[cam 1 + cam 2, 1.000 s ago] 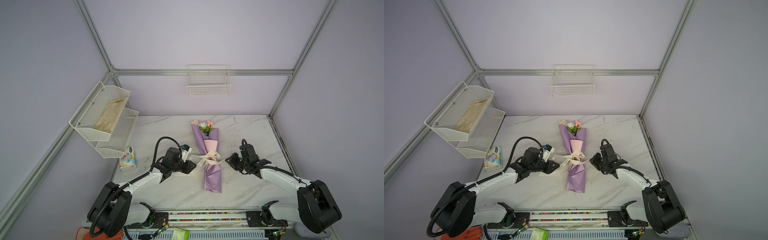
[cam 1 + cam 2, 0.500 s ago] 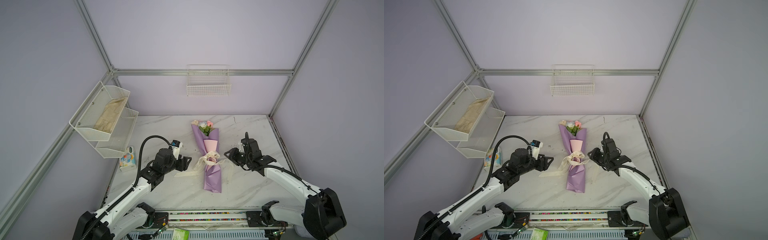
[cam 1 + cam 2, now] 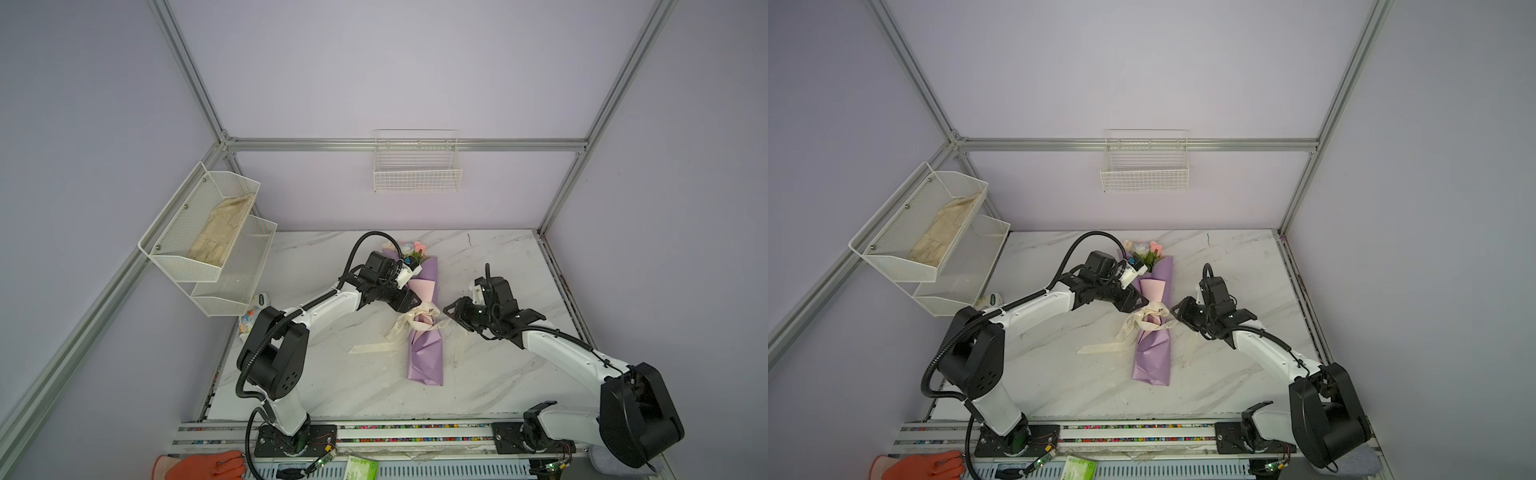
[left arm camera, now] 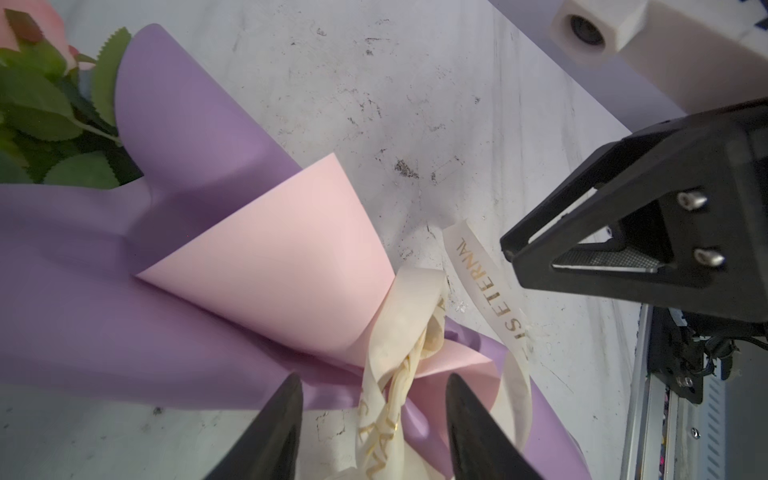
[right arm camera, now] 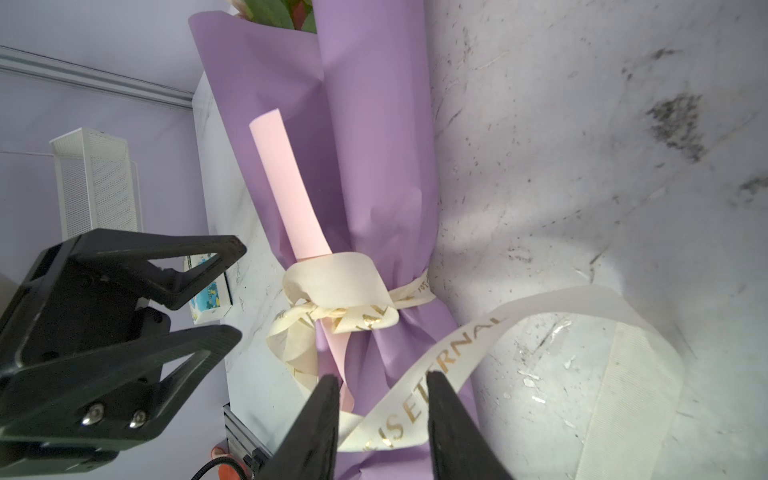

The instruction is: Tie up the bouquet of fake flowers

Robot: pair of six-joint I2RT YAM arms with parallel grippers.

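The lilac-and-pink paper-wrapped bouquet of fake flowers (image 3: 424,357) is lying flat on the white marble bench (image 3: 324,374) between both pincers, with a cream printed ribbon (image 5: 340,282) knotted round its waist. The left pincer (image 4: 372,380) is hovering half open at the knot, gripping nothing. The right pincer (image 5: 378,380) is sitting part open, straddling the loose ribbon tail; can't tell if it's touching.

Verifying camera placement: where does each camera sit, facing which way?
Top views: high up front, looking down on the white marble table; both arms show.
Left wrist: on left arm, facing the lilac paper-wrapped flower bouquet; left end effector, right end effector show.
Right wrist: on right arm, likewise.
All share the cream gold-lettered ribbon knot.
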